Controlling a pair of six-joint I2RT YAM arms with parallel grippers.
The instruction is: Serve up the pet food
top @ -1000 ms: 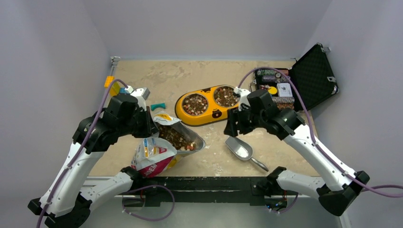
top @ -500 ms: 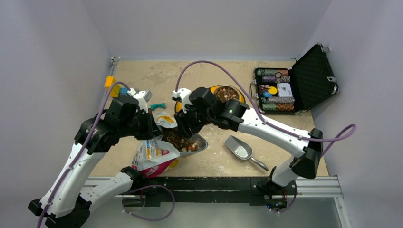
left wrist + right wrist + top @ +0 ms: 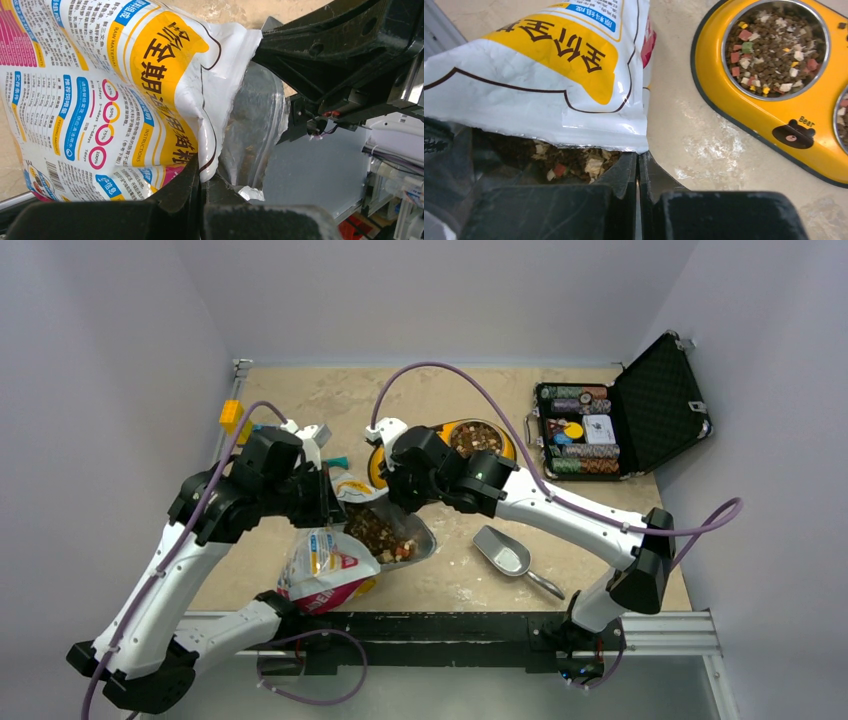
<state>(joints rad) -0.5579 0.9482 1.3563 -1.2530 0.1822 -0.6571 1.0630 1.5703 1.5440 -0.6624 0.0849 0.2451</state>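
My left claw (image 3: 200, 172) clamps bag (image 3: 100, 90) left lip, right claw (image 3: 639, 161) pinches right lip. Dish (image 3: 769, 122) holds kibble (image 3: 774, 50); next probably press mouth shut.

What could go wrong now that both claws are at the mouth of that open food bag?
1. The food bag stands upright with pet food down inside its open mouth. A tug from the left gripper or right gripper, both pinched shut on its rim, could spill it onto the table.
2. The thin rim could slip out or tear.
3. The yellow bowl already looks full, so more could overflow.
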